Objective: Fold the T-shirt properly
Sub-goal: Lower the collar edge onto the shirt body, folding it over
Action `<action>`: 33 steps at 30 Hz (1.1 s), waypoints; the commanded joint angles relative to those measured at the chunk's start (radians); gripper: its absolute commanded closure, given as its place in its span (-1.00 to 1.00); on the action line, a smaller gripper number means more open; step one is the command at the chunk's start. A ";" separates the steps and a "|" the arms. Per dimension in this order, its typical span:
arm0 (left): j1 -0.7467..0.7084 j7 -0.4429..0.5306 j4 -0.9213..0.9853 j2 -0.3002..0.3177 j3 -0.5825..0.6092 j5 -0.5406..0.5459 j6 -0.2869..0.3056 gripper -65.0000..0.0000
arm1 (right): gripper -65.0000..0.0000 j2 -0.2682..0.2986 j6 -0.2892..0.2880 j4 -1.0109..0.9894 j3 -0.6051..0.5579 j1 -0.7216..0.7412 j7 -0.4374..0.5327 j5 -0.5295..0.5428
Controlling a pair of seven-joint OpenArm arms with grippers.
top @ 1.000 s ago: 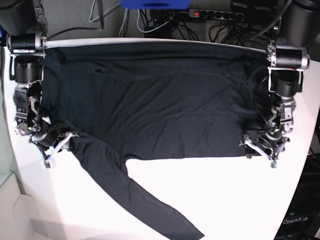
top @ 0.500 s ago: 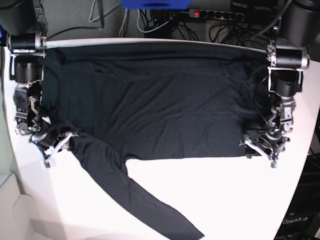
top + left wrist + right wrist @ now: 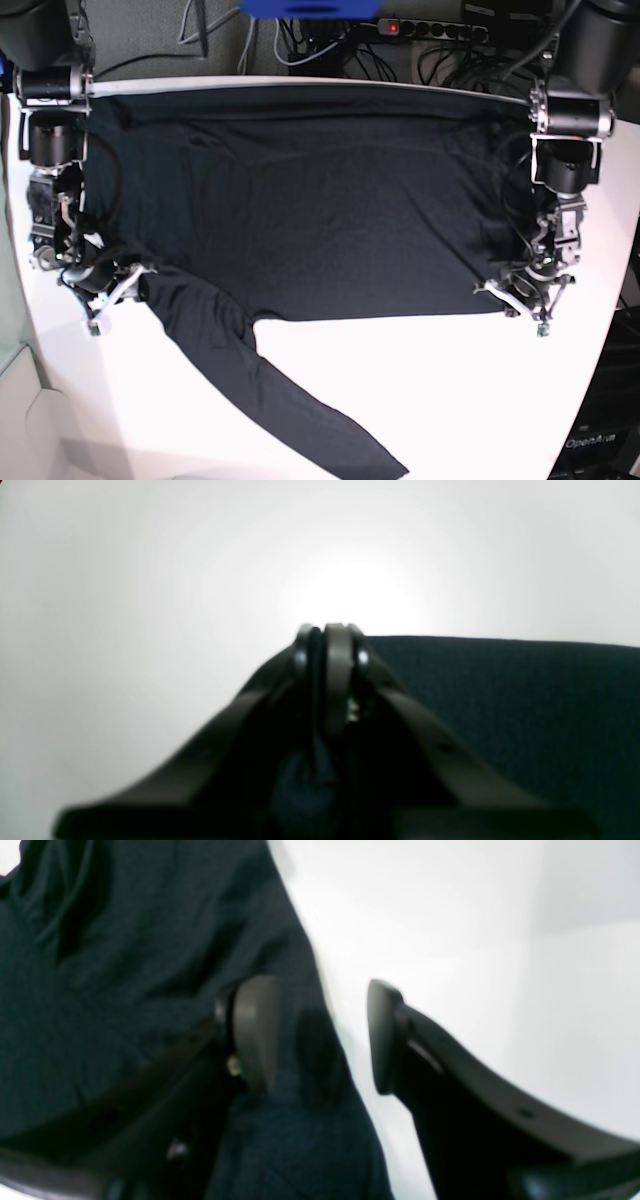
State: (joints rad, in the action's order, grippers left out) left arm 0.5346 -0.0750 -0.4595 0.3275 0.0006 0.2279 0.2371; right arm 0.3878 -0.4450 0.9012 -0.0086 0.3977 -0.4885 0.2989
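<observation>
Left end effector (image 3: 330,645) now clamped on T-shirt (image 3: 300,210) hem, right end effector (image 3: 320,1035) unchanged, jaws apart

A dark T-shirt (image 3: 300,220) lies spread flat across the white table (image 3: 430,400), one long sleeve trailing toward the near edge. The left gripper (image 3: 527,300) sits at the shirt's lower corner, the right gripper (image 3: 108,290) beside the sleeve's shoulder. Cables and a power strip (image 3: 430,30) lie behind the table.

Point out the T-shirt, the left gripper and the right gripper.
T-shirt (image 3: 300,210), base view, middle of the body.
Left gripper (image 3: 330,645), left wrist view, tips of the closed fingers.
Right gripper (image 3: 322,1035), right wrist view, gap between the open fingertips.
</observation>
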 commanded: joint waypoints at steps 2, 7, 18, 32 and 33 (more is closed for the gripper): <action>0.022 -0.010 -0.008 0.008 -0.001 -0.002 0.008 1.00 | 0.09 0.015 0.004 0.016 0.008 0.025 0.021 0.012; 0.022 -0.010 -0.014 0.006 -0.001 -0.002 0.008 1.00 | 0.09 0.015 0.004 0.020 0.008 0.030 0.021 0.012; 0.022 -0.012 -0.017 0.005 -0.001 0.000 0.008 1.00 | 0.08 0.015 0.005 -0.001 0.003 0.039 0.021 0.012; 0.022 -0.012 -0.017 0.005 -0.001 0.000 0.008 1.00 | 0.08 0.012 0.005 -0.305 0.003 0.117 0.179 0.012; 0.022 -0.012 -0.017 0.005 -0.001 0.000 0.008 1.00 | 0.08 0.001 0.005 -0.305 0.003 0.117 0.178 0.012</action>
State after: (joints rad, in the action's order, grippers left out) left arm 0.5323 -0.0780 -0.4656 0.3241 0.0006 0.2283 0.2398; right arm 0.3855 -0.4412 0.5945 -0.0059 0.5030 -0.2771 0.3183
